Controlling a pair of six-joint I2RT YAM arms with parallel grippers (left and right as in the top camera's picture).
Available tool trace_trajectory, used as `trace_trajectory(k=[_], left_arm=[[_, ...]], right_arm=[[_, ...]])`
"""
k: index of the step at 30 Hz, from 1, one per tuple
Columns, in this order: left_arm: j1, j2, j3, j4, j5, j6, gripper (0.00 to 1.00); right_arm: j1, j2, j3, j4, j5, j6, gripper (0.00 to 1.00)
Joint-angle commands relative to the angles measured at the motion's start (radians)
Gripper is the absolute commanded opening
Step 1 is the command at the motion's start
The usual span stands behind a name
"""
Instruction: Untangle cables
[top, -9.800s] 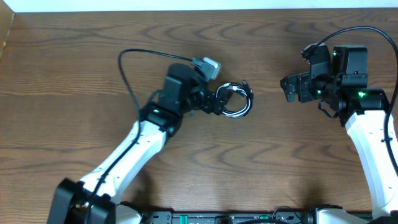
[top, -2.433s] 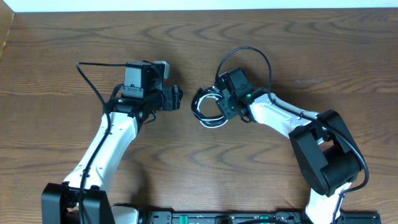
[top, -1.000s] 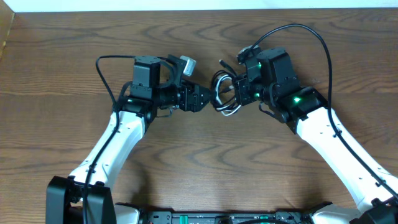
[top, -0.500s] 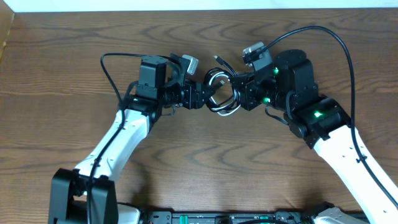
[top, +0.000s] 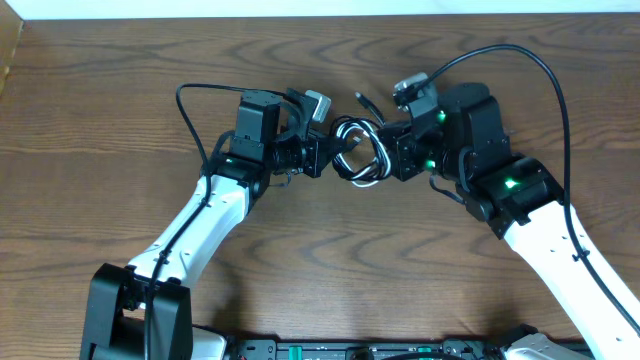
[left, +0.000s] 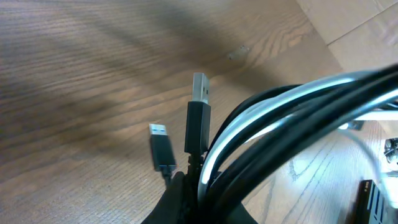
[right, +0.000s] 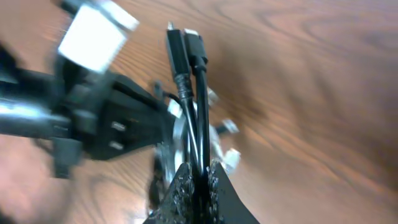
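The cables (top: 358, 152) form a small black and white coil held between both arms at the table's middle back. My left gripper (top: 326, 158) is shut on the coil's left side and my right gripper (top: 390, 156) is shut on its right side. In the left wrist view black and white strands (left: 280, 124) run up from my gripper (left: 208, 196), with two plug ends (left: 199, 115) beside them. In the right wrist view my gripper (right: 199, 183) pinches black strands (right: 196, 106), and their plug ends (right: 185, 43) point away.
The wooden table (top: 100, 220) spreads all round. Thick black arm wires (top: 545, 75) loop above the left arm (top: 188, 100) and over the right arm. The table's back edge (top: 300, 14) runs well behind the coil. The left arm's body (right: 93, 118) fills the right wrist view's left.
My left gripper has come in from the left and shut on the coil's left side. The right arm has shut on the coil's right side and held it there.
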Motion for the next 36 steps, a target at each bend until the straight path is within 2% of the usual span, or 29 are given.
trace_trajectory(k=[1, 6, 8, 9, 11, 12, 13, 15, 20, 23, 25, 27, 28, 31, 34, 36], left_arm=[[0.016, 0.007, -0.006, 0.004, 0.009, 0.01, 0.08], [0.047, 0.001, -0.006, 0.005, 0.041, 0.006, 0.08], [0.057, 0.001, -0.006, 0.004, 0.047, -0.005, 0.07], [0.06, 0.001, -0.006, 0.004, 0.048, -0.018, 0.08], [0.061, 0.001, -0.006, 0.004, 0.053, -0.039, 0.07], [0.061, 0.001, -0.006, 0.004, 0.074, -0.039, 0.08], [0.061, 0.001, -0.006, 0.004, 0.096, -0.039, 0.08], [0.061, 0.001, -0.006, 0.004, 0.132, -0.039, 0.08], [0.061, 0.001, -0.006, 0.018, 0.152, -0.072, 0.08], [0.061, 0.001, -0.006, 0.099, 0.243, -0.128, 0.07], [0.061, 0.001, -0.006, 0.206, 0.315, -0.199, 0.08], [0.061, 0.0, -0.006, 0.264, 0.325, -0.243, 0.08], [0.061, 0.0, -0.006, 0.277, 0.324, -0.25, 0.08], [0.061, 0.0, -0.006, 0.274, 0.332, -0.262, 0.08], [0.061, 0.0, -0.006, 0.275, 0.357, -0.265, 0.07], [0.061, 0.0, -0.006, 0.274, 0.358, -0.265, 0.08]], right_arm=[[-0.007, -0.007, 0.013, -0.051, 0.24, 0.036, 0.01], [-0.019, -0.007, 0.012, -0.109, 0.32, 0.036, 0.01], [-0.02, -0.006, 0.012, -0.118, 0.321, 0.035, 0.08], [-0.021, -0.006, 0.011, -0.119, 0.32, 0.036, 0.16], [-0.023, -0.003, 0.011, -0.118, 0.32, 0.036, 0.64], [-0.023, -0.001, 0.011, -0.118, 0.32, 0.036, 0.82], [-0.023, 0.003, 0.011, -0.119, 0.313, 0.036, 0.92], [-0.023, 0.014, 0.011, -0.119, 0.268, 0.036, 0.97], [-0.022, 0.076, 0.011, -0.117, 0.122, 0.036, 0.98], [-0.022, 0.131, 0.011, -0.108, 0.088, 0.037, 0.96], [-0.022, 0.178, 0.011, -0.086, 0.06, 0.038, 0.88], [-0.022, 0.207, 0.011, -0.067, 0.056, 0.048, 0.82], [-0.022, 0.219, 0.011, -0.058, 0.057, 0.054, 0.78], [-0.022, 0.238, 0.011, -0.03, 0.057, 0.064, 0.57], [-0.022, 0.248, 0.011, -0.008, 0.062, 0.063, 0.49], [-0.022, 0.249, 0.011, -0.001, 0.092, 0.063, 0.38]])
